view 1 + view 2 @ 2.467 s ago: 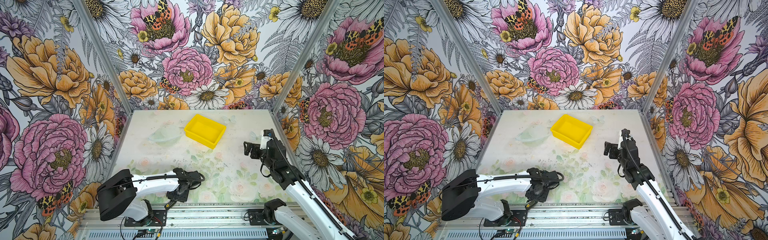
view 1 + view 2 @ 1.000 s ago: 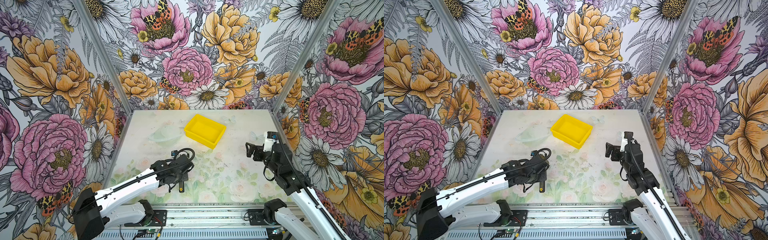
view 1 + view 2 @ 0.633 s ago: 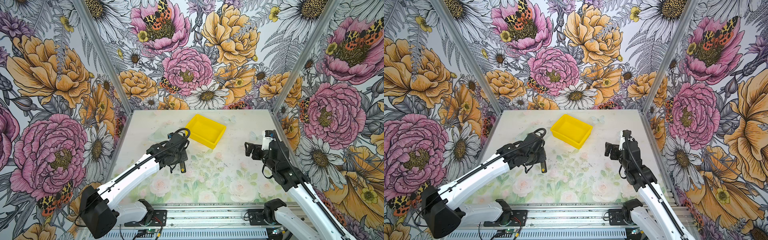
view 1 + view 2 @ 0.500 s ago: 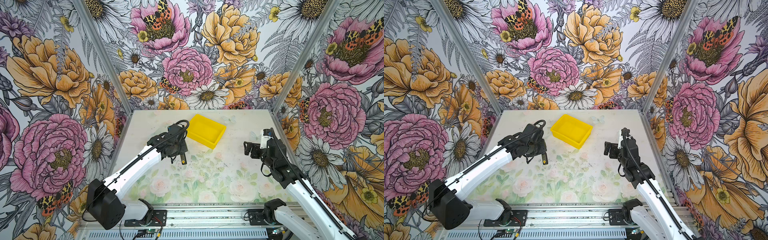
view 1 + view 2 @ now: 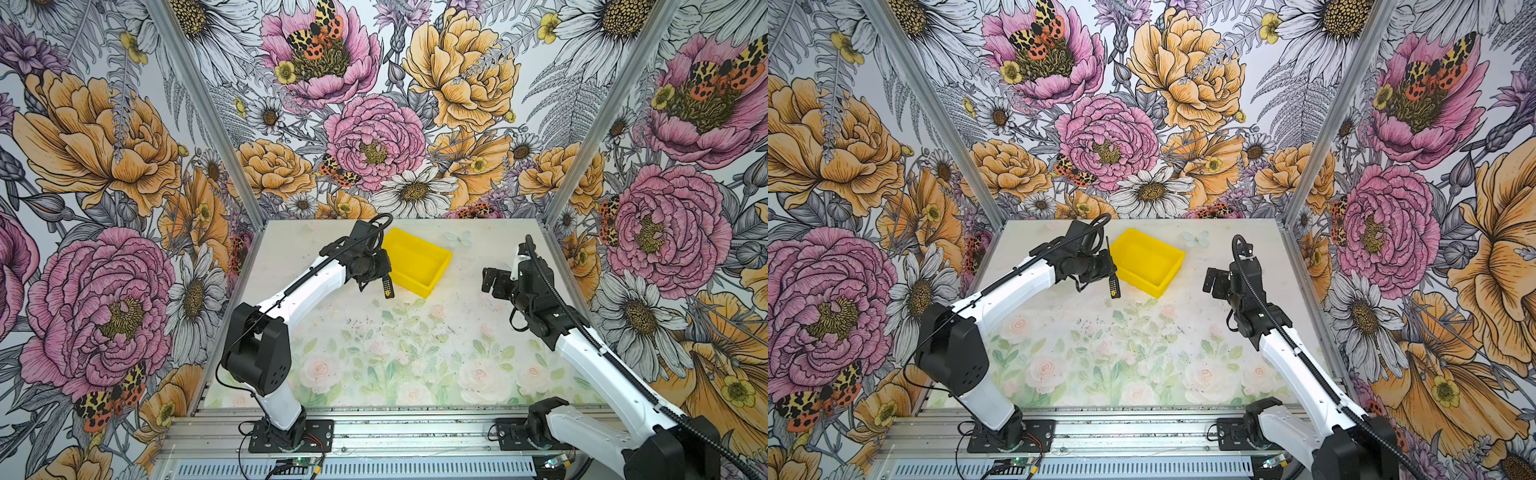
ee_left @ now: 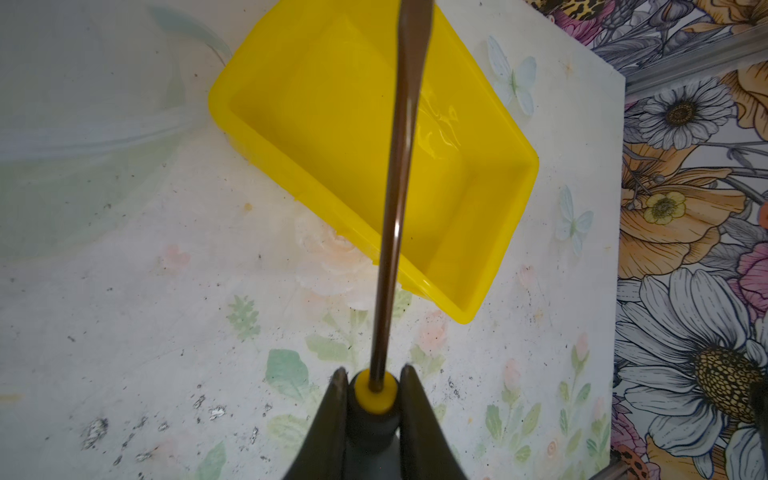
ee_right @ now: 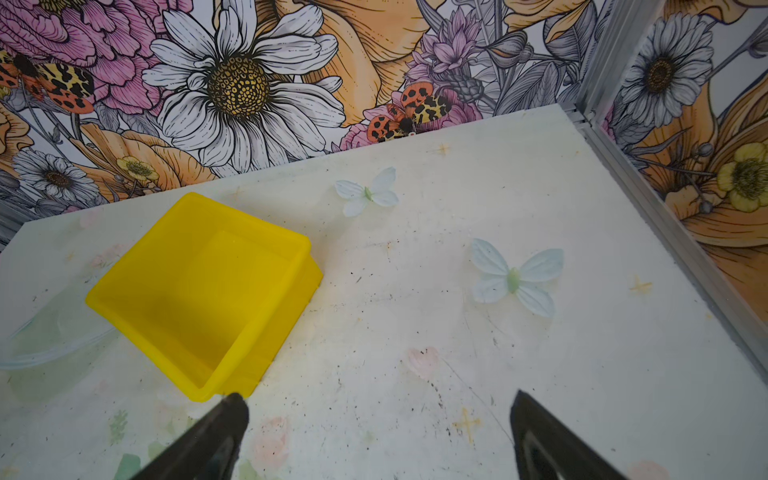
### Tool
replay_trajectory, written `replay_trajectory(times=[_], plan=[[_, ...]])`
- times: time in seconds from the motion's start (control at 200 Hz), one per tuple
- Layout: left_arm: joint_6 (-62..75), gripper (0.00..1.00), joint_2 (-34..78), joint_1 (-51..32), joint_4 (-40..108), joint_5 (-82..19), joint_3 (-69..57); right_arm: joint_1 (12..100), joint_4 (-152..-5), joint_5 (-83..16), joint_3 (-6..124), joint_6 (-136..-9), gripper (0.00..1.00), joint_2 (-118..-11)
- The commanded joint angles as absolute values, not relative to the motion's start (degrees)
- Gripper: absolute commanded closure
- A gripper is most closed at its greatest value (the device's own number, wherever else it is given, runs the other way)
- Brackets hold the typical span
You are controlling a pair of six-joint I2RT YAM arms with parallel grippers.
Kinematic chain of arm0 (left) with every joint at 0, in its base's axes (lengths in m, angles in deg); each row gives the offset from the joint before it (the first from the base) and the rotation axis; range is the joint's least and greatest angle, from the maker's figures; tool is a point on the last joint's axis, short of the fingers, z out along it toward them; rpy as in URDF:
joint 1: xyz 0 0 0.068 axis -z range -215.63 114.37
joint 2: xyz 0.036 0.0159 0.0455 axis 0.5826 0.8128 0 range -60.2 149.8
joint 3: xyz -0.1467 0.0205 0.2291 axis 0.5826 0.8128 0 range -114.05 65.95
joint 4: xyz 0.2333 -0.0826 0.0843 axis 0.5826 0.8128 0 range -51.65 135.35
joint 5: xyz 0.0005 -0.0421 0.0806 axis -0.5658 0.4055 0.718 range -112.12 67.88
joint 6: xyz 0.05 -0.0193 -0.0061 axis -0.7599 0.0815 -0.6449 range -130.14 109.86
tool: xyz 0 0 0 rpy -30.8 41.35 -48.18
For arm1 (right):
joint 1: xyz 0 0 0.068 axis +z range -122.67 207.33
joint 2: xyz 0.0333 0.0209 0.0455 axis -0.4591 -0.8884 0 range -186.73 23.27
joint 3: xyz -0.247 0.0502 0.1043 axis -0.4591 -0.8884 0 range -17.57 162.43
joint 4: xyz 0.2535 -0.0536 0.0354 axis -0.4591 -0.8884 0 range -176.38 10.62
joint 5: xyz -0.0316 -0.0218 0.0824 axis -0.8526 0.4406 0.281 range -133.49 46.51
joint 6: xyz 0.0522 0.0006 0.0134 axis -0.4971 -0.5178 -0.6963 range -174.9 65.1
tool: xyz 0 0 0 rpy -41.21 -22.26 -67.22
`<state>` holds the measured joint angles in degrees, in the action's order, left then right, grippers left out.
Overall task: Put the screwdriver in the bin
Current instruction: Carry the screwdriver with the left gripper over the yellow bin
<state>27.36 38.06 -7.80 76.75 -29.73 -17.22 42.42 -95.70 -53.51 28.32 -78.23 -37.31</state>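
left gripper (image 6: 370, 376) pinches the screwdriver (image 6: 388, 249) by its handle, lifted beside the bin (image 6: 490, 232) toward the tabletop's (image 5: 457, 357) far edge, presumably so it clears going in. right gripper's (image 7: 376, 399) open.

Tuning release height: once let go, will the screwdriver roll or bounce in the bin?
Probably rolls: the screwdriver has a round handle and round shaft, but the bin has walls to stop it. Stiff-looking shaft, unlikely to flex. The left gripper pinches only the handle, so it may pivot on release.

bin (image 5: 417, 258): plain bright yellow; screwdriver (image 5: 387, 286): black handle, yellow markings, dark shaft; table (image 5: 395, 353): pale, faded rose print; walls (image 5: 104, 166): pink, orange, white flowers.
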Motion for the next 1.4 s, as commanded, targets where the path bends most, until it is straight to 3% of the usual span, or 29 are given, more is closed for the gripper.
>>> replay_trajectory(times=[0.0,0.746,1.396], plan=[[28.71,1.0,40.22,-8.46,71.0,-33.12,-20.06,43.06,-92.83,-55.09,31.07,-78.38,0.01,-38.44],[36.54,1.0,62.36,-7.98,66.39,-36.81,-37.58,43.16,-91.88,-51.93,33.66,-75.3,0.01,-42.47],[40.08,1.0,70.5,-9.26,58.13,-34.97,-36.26,44.56,-89.93,-52.27,37.49,-75.5,0.01,-49.3]])
